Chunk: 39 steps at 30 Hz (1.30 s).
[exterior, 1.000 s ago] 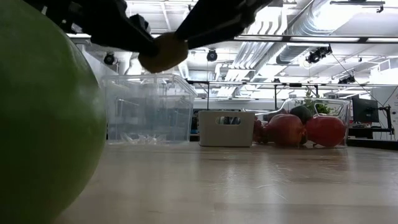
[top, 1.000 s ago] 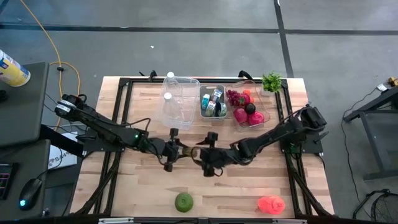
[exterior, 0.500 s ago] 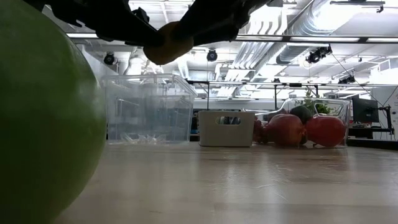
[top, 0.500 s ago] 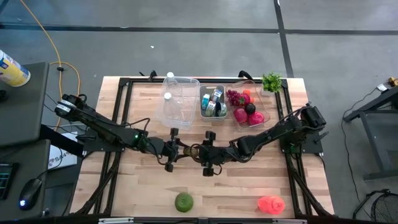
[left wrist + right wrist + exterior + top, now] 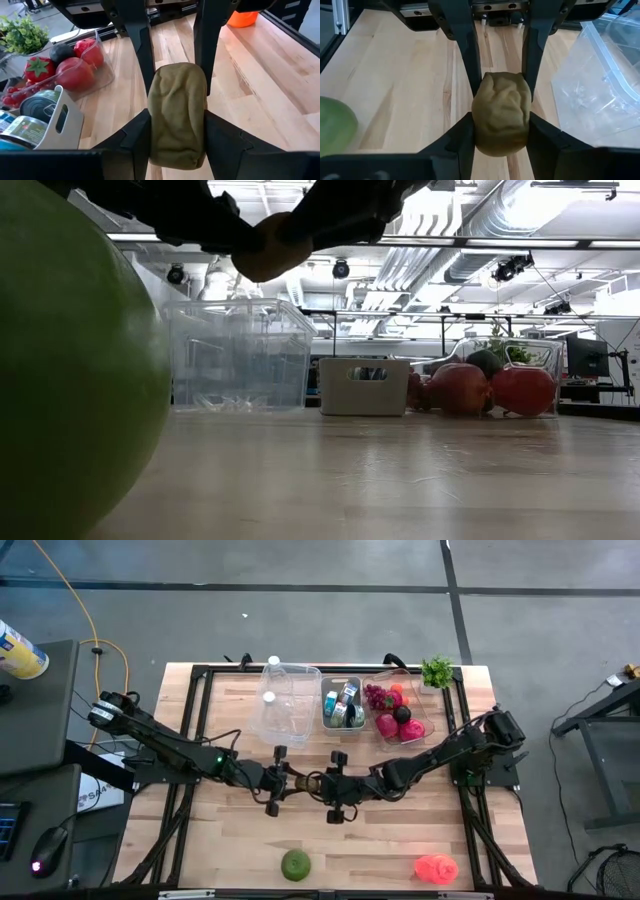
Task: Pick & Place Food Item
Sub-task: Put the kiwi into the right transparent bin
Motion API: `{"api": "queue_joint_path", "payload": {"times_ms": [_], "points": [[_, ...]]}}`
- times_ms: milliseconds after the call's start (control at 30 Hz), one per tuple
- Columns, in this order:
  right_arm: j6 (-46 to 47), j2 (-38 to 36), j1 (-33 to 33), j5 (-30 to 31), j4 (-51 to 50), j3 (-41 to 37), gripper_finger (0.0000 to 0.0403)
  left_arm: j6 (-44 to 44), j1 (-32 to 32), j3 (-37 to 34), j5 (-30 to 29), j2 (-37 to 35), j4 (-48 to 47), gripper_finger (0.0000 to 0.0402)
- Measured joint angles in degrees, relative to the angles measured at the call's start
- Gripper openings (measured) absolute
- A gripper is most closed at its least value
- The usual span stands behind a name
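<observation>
Robotics lab: exposed ceiling ducts (image 5: 470,230), framed workbench (image 5: 240,840).

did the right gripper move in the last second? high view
No. The right gripper stayed in place beside the left gripper, judged against the green fruit, and now both flank the tan potato-like item above mid-table.

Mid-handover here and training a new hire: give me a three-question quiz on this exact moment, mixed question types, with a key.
1. True or false: the lumpy tan potato-shaped food item rests on the wooden table.
2. Which grippers touch it? A) the left gripper only B) the right gripper only C) both
3. Fill in: the round green apple-like fruit lies near the table's ____ edge, away from the clear plastic bin.

Key: 1 false, it is held in the air; 2 C; 3 front.
</observation>
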Motion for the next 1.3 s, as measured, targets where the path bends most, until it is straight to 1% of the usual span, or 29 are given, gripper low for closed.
{"api": "queue_joint_path", "payload": {"times_ms": [100, 200, 300, 500, 633, 767, 833, 1000, 1167, 1300], "points": [[-0.04, 0.0, 0.08, 0.15, 0.01, 0.0, 0.0123, 1.44, -0.53, 0.0, 0.16, 0.01, 0.26, 0.0159], [0.11, 0.0, 0.46, 0.24, 0.23, 0.0, 0.0122, 1.22, -0.75, 0.0, 0.24, 0.02, 0.85, 0.0187], [0.21, 0.02, 0.42, 0.24, 0.04, 0.0, 0.0123, 0.89, -0.77, 0.31, 0.41, -0.04, 1.92, 0.0222], [1.41, 0.02, 0.43, 0.25, -0.78, 0.0, 0.0121, 1.1, -1.49, 0.26, 0.41, 0.0, 1.2, 0.0303], [3.94, 0.02, 0.44, 1.19, -4.16, 0.0, 0.0122, -1.57, -1.58, 0.24, -0.64, 0.0, 1.04, 0.034], [8.33, 0.02, 0.44, 2.43, -9.78, 0.0, 0.0121, -2.18, -1.54, 0.22, -1.15, 0.0, 0.81, 0.035], [10.27, 0.02, 0.53, 4.18, -12.39, 0.0, 0.012, -2.24, -1.56, 0.22, -1.14, 0.0, 0.78, 0.035], [13.33, -1.69, 1.68, 14.76, -19.2, -0.02, 0.0122, -6.45, -1.56, 0.22, -1.13, 0.0, 0.68, 0.0351], [15.41, -5.52, 3.13, 22.06, -25.94, -0.02, 0.0121, -10.91, -1.56, 0.2, -1.12, 0.0, -1.43, 0.0351], [17.79, -7.95, 4.15, 28.4, -30.7, 0.04, 0.0123, -11.33, -1.56, 0.2, -1.1, 0.0, -4.65, 0.0351]]}}
